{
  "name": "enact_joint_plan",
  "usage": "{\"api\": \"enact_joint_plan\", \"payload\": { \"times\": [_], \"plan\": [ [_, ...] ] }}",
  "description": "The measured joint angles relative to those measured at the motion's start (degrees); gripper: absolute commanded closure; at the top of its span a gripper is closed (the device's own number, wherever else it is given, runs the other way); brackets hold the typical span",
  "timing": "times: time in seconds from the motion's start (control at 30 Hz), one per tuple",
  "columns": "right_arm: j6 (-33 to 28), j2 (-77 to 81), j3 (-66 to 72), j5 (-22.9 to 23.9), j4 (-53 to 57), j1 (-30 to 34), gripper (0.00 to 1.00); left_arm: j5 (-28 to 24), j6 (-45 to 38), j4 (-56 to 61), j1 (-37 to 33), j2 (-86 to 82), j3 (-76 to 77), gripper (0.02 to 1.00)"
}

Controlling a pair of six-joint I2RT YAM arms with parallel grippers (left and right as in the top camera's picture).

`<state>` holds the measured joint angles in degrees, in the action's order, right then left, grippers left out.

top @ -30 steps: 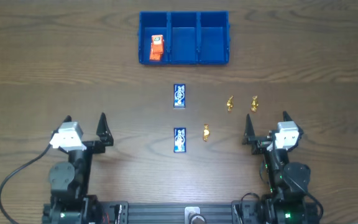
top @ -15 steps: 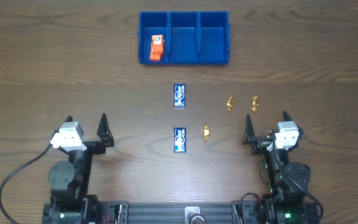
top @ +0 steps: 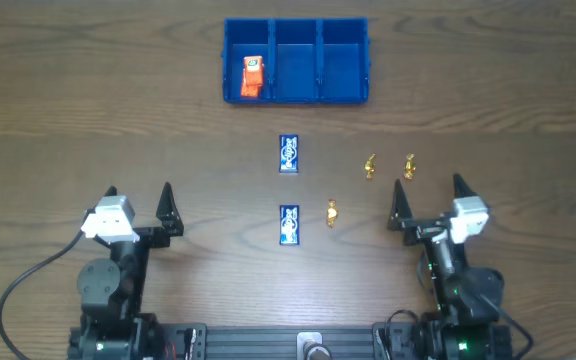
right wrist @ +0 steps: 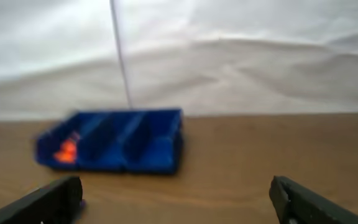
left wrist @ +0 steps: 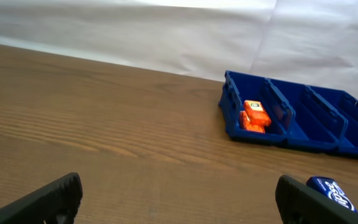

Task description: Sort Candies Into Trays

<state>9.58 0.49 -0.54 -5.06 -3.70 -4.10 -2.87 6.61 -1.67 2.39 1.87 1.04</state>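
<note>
Blue tray [top: 296, 99] sits at the upper centre of the top view, two orange candies [top: 253, 77] in its left compartment. Below it lie two blue-wrapped bars [top: 288, 154], with three gold-wrapped candies [top: 369, 166] to their right. Both the left gripper [top: 138, 190] at lower left and the right gripper [top: 428, 184] at lower right are spread wide and empty. Expect light pieces with slippery wrappers. You should pinch each bar across its narrow width, and each gold piece at its thickest part.
</note>
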Motion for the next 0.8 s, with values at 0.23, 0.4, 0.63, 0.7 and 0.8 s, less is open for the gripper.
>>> {"api": "enact_joint_plan", "payload": {
  "times": [0.23,0.4,0.63,0.7,0.8],
  "plan": [
    [8.68,15.8,-15.69,-15.1,13.4,-0.02,0.003,-0.04,-0.02,-0.09,0.0,0.0,0.04,0.02],
    [7.96,33.55,-34.47,-19.65,27.04,-3.89,0.003,-0.07,-0.02,-0.13,0.0,0.02,0.07,0.02],
    [9.77,61.4,-56.85,-10.4,47.54,-22.73,0.003,-0.2,0.0,-0.22,0.0,0.0,0.11,0.02],
    [12.44,70.64,-61.2,-6.49,50.86,-28.79,0.003,-0.22,0.0,-0.22,0.0,0.0,0.13,0.02],
    [15.74,78.66,-63.71,-3.1,52.15,-34.01,0.003,-0.22,-0.02,-0.22,0.0,0.0,0.13,0.02]
  ]
}}
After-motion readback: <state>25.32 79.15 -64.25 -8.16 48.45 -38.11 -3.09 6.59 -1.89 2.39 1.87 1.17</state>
